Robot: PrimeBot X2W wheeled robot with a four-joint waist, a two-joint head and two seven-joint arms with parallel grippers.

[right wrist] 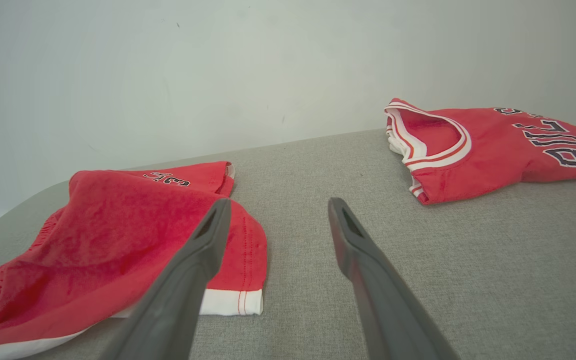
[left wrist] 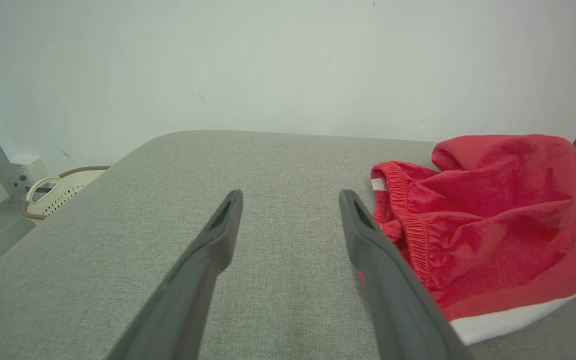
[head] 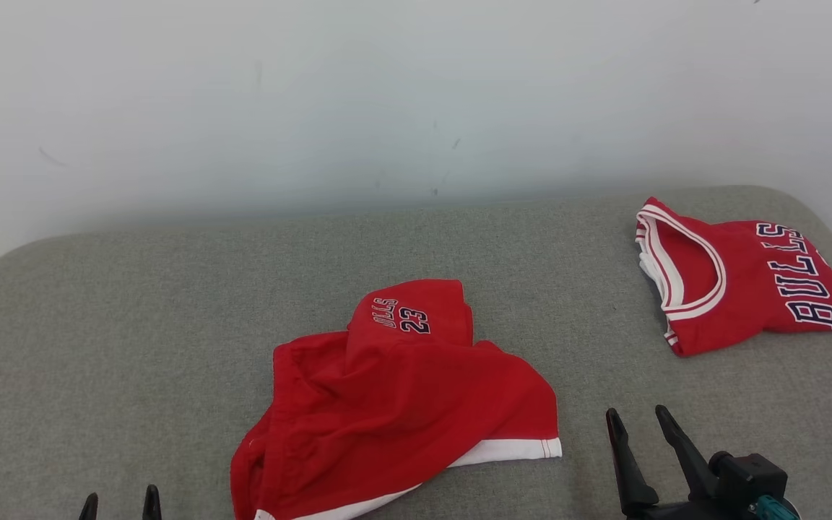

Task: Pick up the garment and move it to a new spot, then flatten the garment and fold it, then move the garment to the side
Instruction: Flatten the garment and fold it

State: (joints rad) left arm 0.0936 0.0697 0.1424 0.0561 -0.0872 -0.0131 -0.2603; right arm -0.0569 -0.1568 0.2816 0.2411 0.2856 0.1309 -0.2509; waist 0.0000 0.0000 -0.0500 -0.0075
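Crumpled red shorts (head: 394, 404) with a white hem and a "23" print lie in the middle of the grey cushioned surface (head: 134, 325); they also fill the right of the left wrist view (left wrist: 488, 225) and the left of the right wrist view (right wrist: 118, 240). My left gripper (head: 120, 500) sits open at the lower left, its fingers empty (left wrist: 290, 200), just left of the shorts' elastic waistband. My right gripper (head: 638, 419) is open and empty (right wrist: 278, 207) at the lower right, just right of the shorts' white hem.
A folded red "BULLS" jersey (head: 741, 278) with white trim rests at the far right of the surface, seen too in the right wrist view (right wrist: 493, 145). A white wall (head: 387, 94) stands behind. A cream perforated basket (left wrist: 58, 192) sits beyond the surface's left edge.
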